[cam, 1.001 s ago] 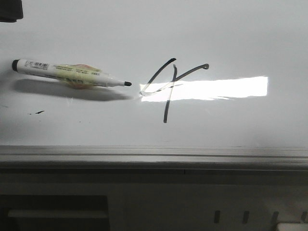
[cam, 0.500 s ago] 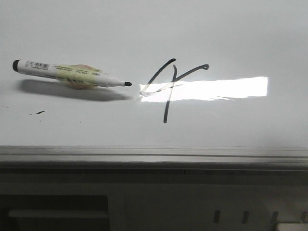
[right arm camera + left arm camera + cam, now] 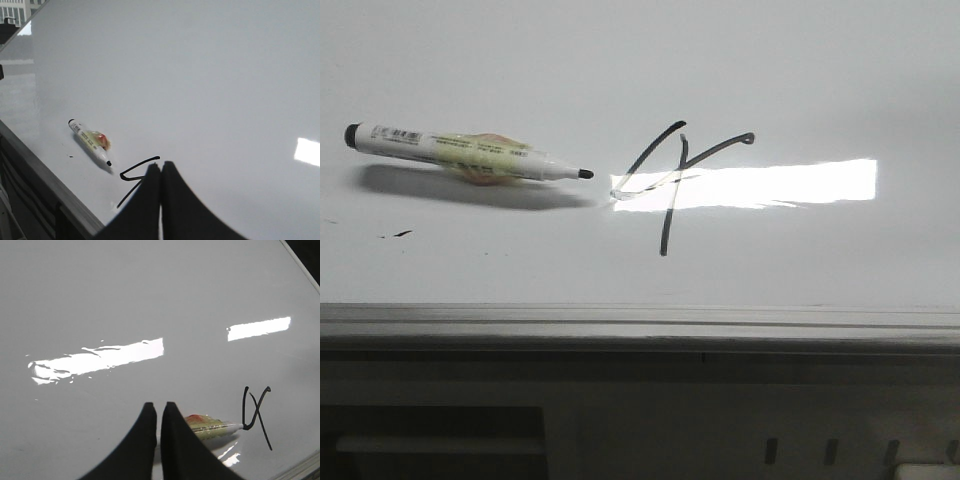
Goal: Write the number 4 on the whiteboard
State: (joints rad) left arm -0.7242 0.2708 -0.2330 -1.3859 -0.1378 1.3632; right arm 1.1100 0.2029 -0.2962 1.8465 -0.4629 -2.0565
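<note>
The number 4 [image 3: 670,180] is drawn in thin black strokes near the middle of the whiteboard [image 3: 800,70]. It also shows in the left wrist view [image 3: 255,412] and, partly hidden by the fingers, in the right wrist view [image 3: 137,175]. A white marker [image 3: 460,153] with a black tip lies uncapped on the board left of the 4, tip toward it. It shows in the left wrist view [image 3: 212,426] and the right wrist view [image 3: 90,141]. My left gripper [image 3: 159,407] is shut and empty above the marker. My right gripper [image 3: 161,166] is shut and empty over the 4.
A tiny black smudge [image 3: 400,234] sits below the marker. The board's grey edge rail [image 3: 640,325] runs along the near side, also in the right wrist view [image 3: 45,180]. A bright light reflection [image 3: 780,183] crosses the 4.
A dark object at the top left corner of the front view has gone out of view. The marker and the 4 have not moved.
</note>
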